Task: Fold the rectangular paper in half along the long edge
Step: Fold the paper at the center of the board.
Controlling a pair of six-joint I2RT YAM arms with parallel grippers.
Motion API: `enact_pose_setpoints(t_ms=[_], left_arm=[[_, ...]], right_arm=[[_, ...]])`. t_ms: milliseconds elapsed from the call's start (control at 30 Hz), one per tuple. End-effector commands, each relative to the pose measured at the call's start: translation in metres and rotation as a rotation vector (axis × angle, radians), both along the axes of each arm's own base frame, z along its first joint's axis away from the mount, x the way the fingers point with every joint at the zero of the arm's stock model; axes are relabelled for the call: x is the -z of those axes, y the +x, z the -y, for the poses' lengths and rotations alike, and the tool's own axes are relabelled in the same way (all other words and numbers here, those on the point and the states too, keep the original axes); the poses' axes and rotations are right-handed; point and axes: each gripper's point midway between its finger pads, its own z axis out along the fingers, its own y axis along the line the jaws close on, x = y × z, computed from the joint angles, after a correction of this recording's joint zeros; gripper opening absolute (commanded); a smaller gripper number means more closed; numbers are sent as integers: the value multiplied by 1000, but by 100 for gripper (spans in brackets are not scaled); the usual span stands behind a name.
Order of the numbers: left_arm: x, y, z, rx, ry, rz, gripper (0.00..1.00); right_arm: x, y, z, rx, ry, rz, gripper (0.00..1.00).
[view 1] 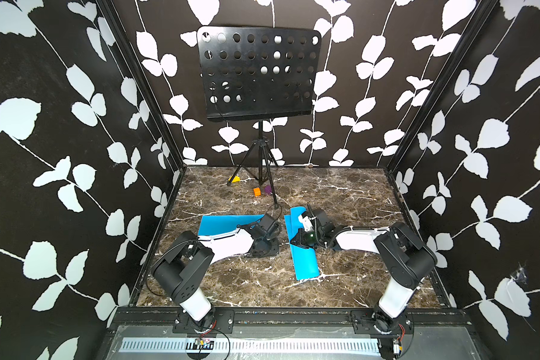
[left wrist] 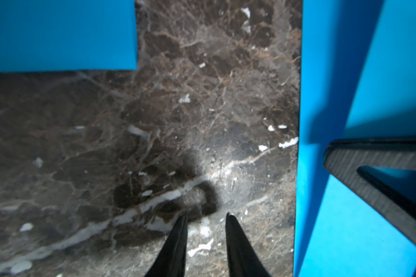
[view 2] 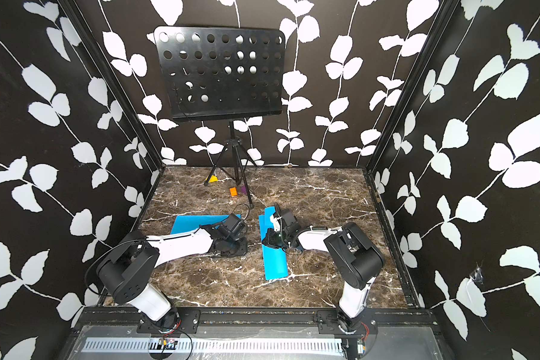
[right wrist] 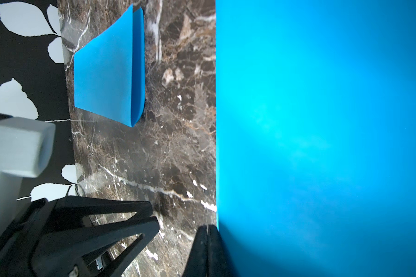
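Where both top views are consulted, the blue paper (view 1: 306,265) (view 2: 275,265) is recorded as a long strip folded over on the marble table (view 1: 340,193), right of centre, with the right gripper (view 1: 296,242) lowered onto its left edge. A second blue sheet (view 1: 219,224) is listed to its left, partly covered by the left arm.

Left wrist view: the left gripper (left wrist: 206,217) is noted slightly parted over bare marble, nothing held.

Right wrist view: the right gripper (right wrist: 208,226) is noted pressed closed, empty, its tips at the paper's edge.
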Motion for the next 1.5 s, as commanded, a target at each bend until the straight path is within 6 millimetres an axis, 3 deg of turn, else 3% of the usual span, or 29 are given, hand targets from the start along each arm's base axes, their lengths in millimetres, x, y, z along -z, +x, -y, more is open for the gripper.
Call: enact_pose_setpoints(t_ms=[0,200,600,967,1467], left_arm=[[-6,5,3,4,-13,13,30],[-6,5,3,7,-8,14,31],[-5,6,3,7,1,10,30],[-4,6,2,4,3,9,31],[-4,5,2,2,0,6,31]], right_arm=[[13,-3,2,1,18,-42,2],[16,-7,-7,-58,112,-74,4],[-5,-18,-24,-142,259,-94,5],[2,-22,-20,-144,244,-121,5],[6,-8,-15,-81,236,-112,5]])
